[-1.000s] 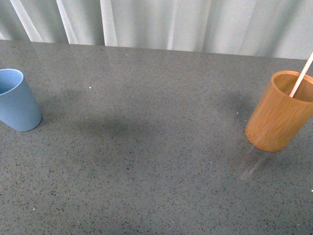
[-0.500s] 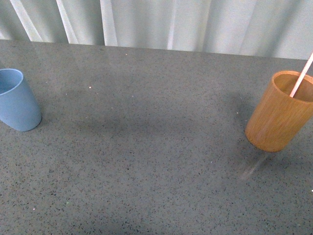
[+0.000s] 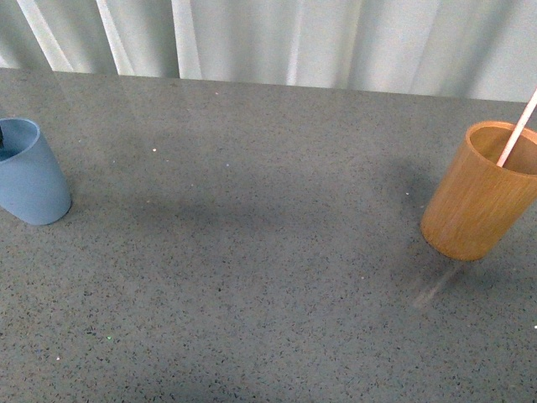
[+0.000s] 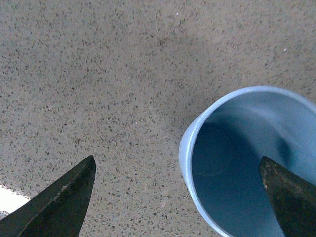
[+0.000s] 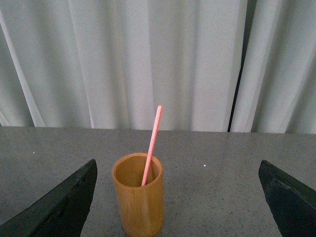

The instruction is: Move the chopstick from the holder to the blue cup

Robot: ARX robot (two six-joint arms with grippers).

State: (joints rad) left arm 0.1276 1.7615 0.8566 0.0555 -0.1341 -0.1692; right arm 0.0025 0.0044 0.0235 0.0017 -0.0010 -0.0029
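The chopstick [image 5: 152, 143] stands in the holder [image 5: 139, 202]. Its lower end is inside, and its long axis is close to upright but tilted a little against the rim, so the upper half rises free above the holder. The right tool [image 5: 177, 163] faces the holder from the side with its fingers spread wide and nothing between them. The holder lies ahead of it, apart from both fingers and slightly off the middle of the gap. The blue cup [image 4: 247, 163] sits well apart from the holder, at the opposite end of the bench [image 3: 252, 252]. The left tool [image 4: 176, 159] hangs over the cup, also spread wide and empty, with one finger above the cup's mouth and the other above bare bench. The right arm is therefore plainly the nearer one to the holder. The pickup likely turns on that tool moving forward until the exposed shaft above the rim sits between its fingers. It could then pinch across the stick's axis and draw it up along that axis, clear of the holder.
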